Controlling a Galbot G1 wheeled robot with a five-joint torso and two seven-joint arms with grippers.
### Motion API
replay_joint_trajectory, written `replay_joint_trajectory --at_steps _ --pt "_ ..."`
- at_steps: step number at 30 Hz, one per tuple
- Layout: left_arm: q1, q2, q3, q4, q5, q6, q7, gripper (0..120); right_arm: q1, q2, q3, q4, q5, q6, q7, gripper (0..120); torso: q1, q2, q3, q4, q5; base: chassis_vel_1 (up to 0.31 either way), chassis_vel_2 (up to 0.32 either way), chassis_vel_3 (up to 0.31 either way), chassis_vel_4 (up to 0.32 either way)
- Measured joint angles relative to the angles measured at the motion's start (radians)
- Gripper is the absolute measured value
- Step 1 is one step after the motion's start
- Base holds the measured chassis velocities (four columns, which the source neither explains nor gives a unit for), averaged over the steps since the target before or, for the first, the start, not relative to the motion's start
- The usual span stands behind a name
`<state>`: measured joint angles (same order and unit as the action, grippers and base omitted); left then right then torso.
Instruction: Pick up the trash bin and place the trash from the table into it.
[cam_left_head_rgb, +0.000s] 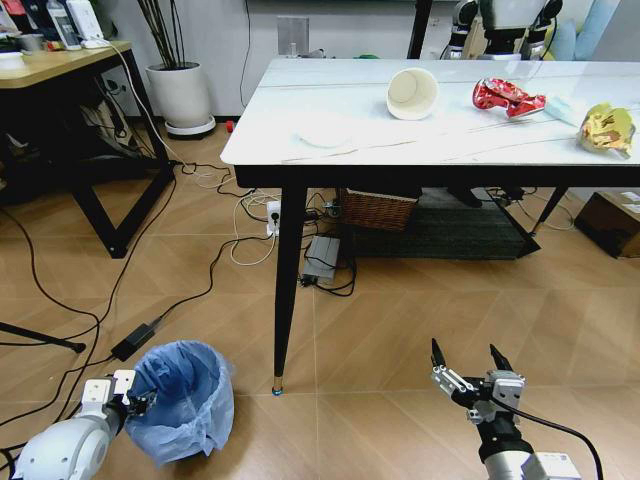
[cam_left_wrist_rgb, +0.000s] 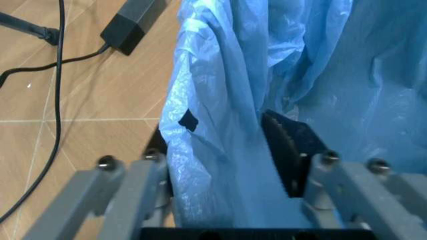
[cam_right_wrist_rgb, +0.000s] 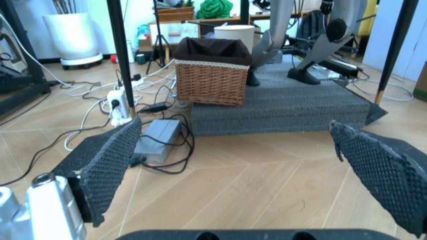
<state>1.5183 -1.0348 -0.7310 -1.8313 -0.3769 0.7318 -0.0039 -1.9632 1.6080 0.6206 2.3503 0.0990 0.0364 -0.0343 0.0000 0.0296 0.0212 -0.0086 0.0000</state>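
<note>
step in hand: securing the trash bin, judged from the left gripper set at its rim. the bin stands on the floor at lower left, near the table leg, lined with a crinkly blue bag. in the left wrist view the left gripper straddles the bagged rim, one pad outside and one inside the trash bin; the jaws are still closing onto the rim and bag. left arm reaches low and forward from the lower left corner. the table stands ahead, well apart from the bin, and the trash lies on top: white disc, paper cup on its side, red wrapper, yellow wrapper. right gripper hangs low at lower right over bare floor, fingers spread, empty. next move calls for a firm hold and a level lift, since the thin bag may slip.
</note>
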Motion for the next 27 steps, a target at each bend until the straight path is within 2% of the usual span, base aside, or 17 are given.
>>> replay_joint_trajectory --at_steps 1,3,4,7,9,12,18,25,27 --pt "0.001 -0.001 -0.001 -0.002 0.000 0.000 -0.002 36 0.000 0.000 0.000 0.001 0.000 0.000 0.000 100 0.000 0.000 0.000 0.0000 0.0000 0.000 0.000 0.000 0.000" --pt "0.002 -0.002 -0.002 -0.004 -0.001 0.000 -0.004 34 -0.001 0.000 0.000 0.002 0.000 0.000 0.000 100 0.000 0.000 0.000 0.0000 0.0001 0.000 0.000 0.000 0.000" --pt "0.006 -0.006 -0.003 -0.010 -0.003 0.000 -0.007 26 -0.001 0.000 -0.001 0.003 0.000 0.001 0.001 100 0.000 0.000 0.000 0.0000 0.0000 0.000 0.000 0.000 0.000" --pt "0.008 -0.009 -0.004 -0.014 -0.004 0.000 -0.011 19 -0.002 0.000 -0.001 0.004 0.000 0.001 0.001 100 0.000 0.000 0.000 0.0000 0.0000 0.000 0.000 0.000 0.000" --pt "0.010 -0.013 -0.004 -0.018 -0.012 -0.001 -0.018 8 -0.003 0.000 -0.001 0.007 0.000 0.002 0.001 100 0.000 0.000 0.000 0.0000 -0.0001 0.000 0.000 0.000 0.000" --pt "0.012 -0.015 -0.005 -0.023 -0.016 -0.004 -0.019 1 -0.004 0.000 -0.001 0.008 0.000 0.003 0.002 100 0.000 0.000 0.000 -0.0001 -0.0002 0.000 0.000 0.000 0.000" --pt "0.022 -0.020 -0.007 -0.049 -0.033 -0.006 -0.035 0 -0.006 0.000 -0.001 0.011 -0.002 0.009 0.009 100 0.000 0.000 0.000 -0.0001 0.0000 0.000 0.000 0.000 0.000" --pt "0.062 -0.032 -0.028 -0.122 -0.082 0.003 -0.069 0 -0.009 0.000 0.000 0.017 -0.009 0.012 0.012 100 0.000 0.000 0.000 0.0001 0.0000 0.000 0.000 0.000 0.000" --pt "0.084 -0.036 -0.041 -0.159 -0.126 0.005 -0.094 0 -0.010 0.000 -0.001 0.018 -0.015 0.015 0.012 100 0.000 0.000 0.000 0.0002 -0.0002 0.000 0.000 0.000 0.000"
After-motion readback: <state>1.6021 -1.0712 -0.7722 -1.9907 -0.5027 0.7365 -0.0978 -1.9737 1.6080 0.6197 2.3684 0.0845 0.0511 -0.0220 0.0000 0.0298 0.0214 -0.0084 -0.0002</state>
